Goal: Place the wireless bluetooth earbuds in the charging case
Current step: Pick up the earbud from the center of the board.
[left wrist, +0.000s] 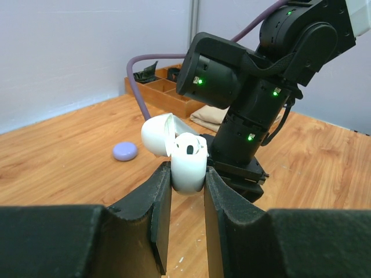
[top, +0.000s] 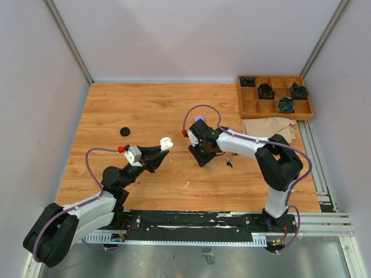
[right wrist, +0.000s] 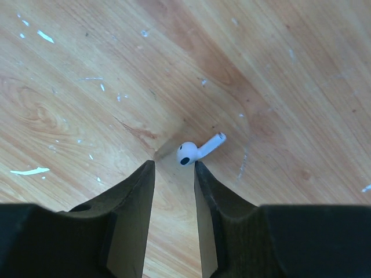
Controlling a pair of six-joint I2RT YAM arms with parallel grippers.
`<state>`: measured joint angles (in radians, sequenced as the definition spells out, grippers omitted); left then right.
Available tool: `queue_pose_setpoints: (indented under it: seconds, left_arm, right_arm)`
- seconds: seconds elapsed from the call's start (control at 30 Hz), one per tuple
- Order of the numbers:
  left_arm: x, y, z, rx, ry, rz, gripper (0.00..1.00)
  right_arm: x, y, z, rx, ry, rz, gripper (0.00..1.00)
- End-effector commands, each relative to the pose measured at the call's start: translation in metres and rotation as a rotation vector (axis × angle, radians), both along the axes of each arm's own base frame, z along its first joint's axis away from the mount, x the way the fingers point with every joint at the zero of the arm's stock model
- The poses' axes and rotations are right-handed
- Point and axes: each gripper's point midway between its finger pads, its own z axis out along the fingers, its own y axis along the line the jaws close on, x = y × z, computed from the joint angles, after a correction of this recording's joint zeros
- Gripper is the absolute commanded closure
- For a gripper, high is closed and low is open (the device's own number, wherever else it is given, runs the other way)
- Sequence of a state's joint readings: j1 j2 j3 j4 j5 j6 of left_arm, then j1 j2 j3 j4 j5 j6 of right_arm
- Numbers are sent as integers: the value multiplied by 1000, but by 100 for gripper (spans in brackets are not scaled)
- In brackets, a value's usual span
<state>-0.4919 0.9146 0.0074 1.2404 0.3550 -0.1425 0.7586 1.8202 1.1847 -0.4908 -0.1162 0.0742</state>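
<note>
My left gripper (top: 162, 146) is shut on a white charging case (top: 166, 142) and holds it above the table. In the left wrist view the case (left wrist: 188, 165) sits between the fingertips with its lid flipped open to the left. My right gripper (top: 203, 155) points down at the table, open. In the right wrist view a white stemmed earbud (right wrist: 197, 149) lies on the wood just beyond the right gripper (right wrist: 174, 167), close to the right fingertip and not held. A small black earbud (top: 229, 163) lies on the table right of the right gripper.
A black round case (top: 124, 131) lies at the left; a lilac round case (top: 199, 119) lies behind the right gripper and shows in the left wrist view (left wrist: 125, 151). A wooden compartment tray (top: 246, 108) with dark items stands back right, above a beige cloth (top: 269, 126).
</note>
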Motion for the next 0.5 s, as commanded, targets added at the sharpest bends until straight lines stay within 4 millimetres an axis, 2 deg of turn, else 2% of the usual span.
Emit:
queue_pose_setpoints:
  seconds: [0.0,0.23,0.47]
  left_arm:
    - [-5,3,2,-11,-27,-4,100]
    - [-7,3,3,-13,-35,-6,100]
    - [-9,4,7,-20,-51,-8,100]
  right_arm:
    - [-3,22,2,46,23,28,66]
    - [1,50,16,132,18,93,65]
    - [14,43,27,79,-61,159,58]
